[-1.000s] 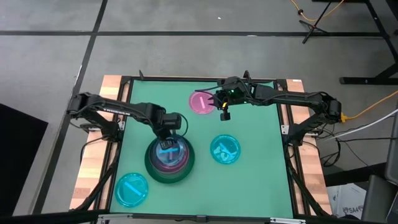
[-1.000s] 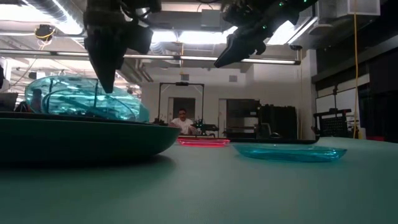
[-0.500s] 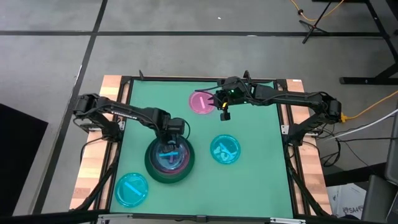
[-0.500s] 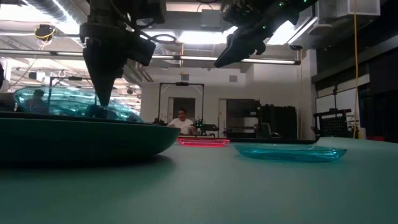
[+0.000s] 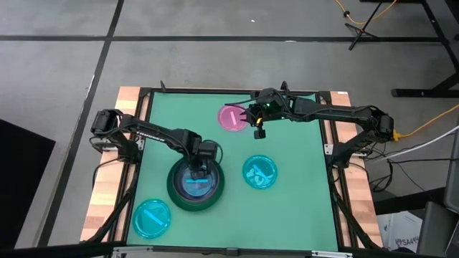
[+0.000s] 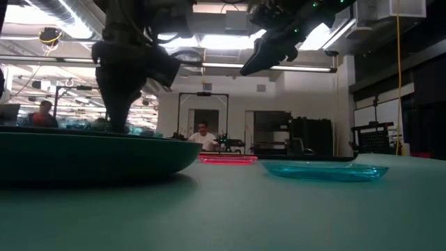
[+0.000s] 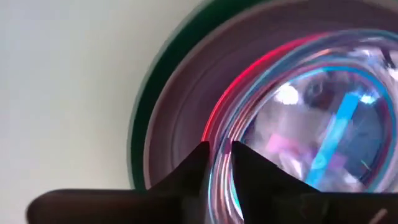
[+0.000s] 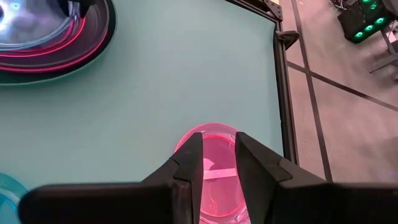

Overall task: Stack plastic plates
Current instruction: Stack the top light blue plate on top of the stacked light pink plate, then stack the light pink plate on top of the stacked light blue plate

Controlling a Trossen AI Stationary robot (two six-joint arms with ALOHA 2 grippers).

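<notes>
Reaching down into the stack [image 5: 193,183] near the table's [image 5: 287,215] front left, left gripper [image 5: 200,172] opening to release the rim of the top cyan plate [image 7: 323,137], fingers [image 7: 198,160] slightly parted. Hovering over the far edge by the small pink plate [image 5: 231,118], right gripper [image 5: 259,132] slightly parted, grasping nothing. Lying loose: one cyan plate [image 5: 259,172] right of the stack, another [image 5: 152,218] at front left.

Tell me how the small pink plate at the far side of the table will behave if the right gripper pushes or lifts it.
The small pink plate looks thin, see-through plastic, so probably light and fairly stiff. Lying flat and shallow on the smooth green table, it would likely slide rather than tip when pushed. Its low glossy rim may slip in the right gripper unless pinched squarely at the edge.
</notes>
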